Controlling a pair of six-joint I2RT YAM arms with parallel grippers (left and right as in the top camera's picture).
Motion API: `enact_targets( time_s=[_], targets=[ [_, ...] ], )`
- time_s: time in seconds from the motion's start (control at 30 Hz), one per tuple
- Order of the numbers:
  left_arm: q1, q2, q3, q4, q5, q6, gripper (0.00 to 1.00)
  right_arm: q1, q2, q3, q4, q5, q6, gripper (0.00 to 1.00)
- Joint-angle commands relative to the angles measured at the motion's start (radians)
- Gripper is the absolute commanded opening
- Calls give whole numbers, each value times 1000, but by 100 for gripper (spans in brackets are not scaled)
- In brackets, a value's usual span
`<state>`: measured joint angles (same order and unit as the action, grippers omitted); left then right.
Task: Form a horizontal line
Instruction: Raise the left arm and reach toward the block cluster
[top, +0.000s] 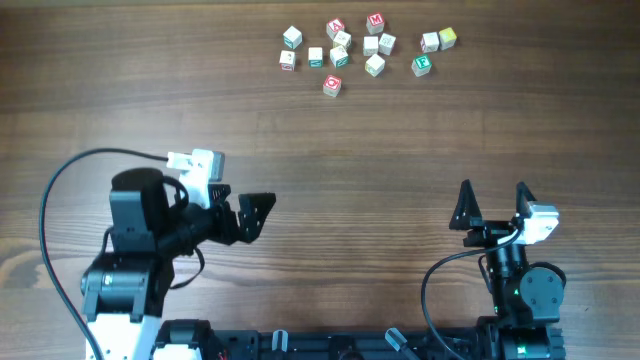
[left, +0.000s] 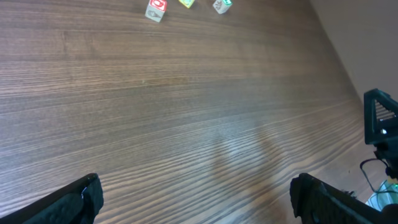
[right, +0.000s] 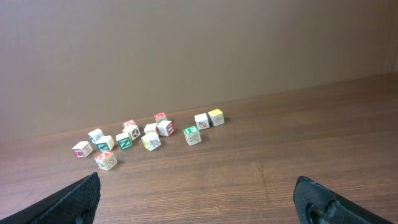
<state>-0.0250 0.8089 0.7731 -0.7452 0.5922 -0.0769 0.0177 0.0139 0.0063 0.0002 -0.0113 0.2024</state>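
Several small whitish letter cubes with red, green and yellow sides lie scattered at the table's far edge. No horizontal line shows among them. One red-topped cube sits nearest the arms. My left gripper is open and empty at near left, pointing right, well short of the cubes. My right gripper is open and empty at near right, pointing at the far edge. In the right wrist view the cube cluster lies far ahead of the open right gripper. The left wrist view has the open left gripper over bare wood, with the red-topped cube at the top edge.
A white cube and a yellow-topped cube sit side by side at the cluster's right end, with a green-topped cube just in front. Wood-grain table lies between arms and cubes. A brown wall stands behind the cubes.
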Motion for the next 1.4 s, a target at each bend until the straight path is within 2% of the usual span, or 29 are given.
enact_targets(
  time_s=[0.0,0.3,0.63,0.87,1.1,1.23,1.37],
  targets=[
    [6,65,91,2,-11,-14,100,-4,0,-1,5,-10,-16,100],
    [6,279,302,-80,-70,-14,100,-4,0,-1,5,-10,-16,100],
    [5,442,450,-82,-77,-14,100,-4,0,-1,5,-10,-16,100],
    [-37,568,551,-75,-195,-14,100,-4,0,-1,5,-10,-16,100],
    [-88,657,565,-2,-206,-14,100,-4,0,-1,5,-10,-16,100],
    [-89,692,565,16,-281,-37,100,-4,0,-1,5,-10,-17,100],
    [-89,700,565,28,-283,-37,100,-4,0,-1,5,-10,-16,100]
  ],
)
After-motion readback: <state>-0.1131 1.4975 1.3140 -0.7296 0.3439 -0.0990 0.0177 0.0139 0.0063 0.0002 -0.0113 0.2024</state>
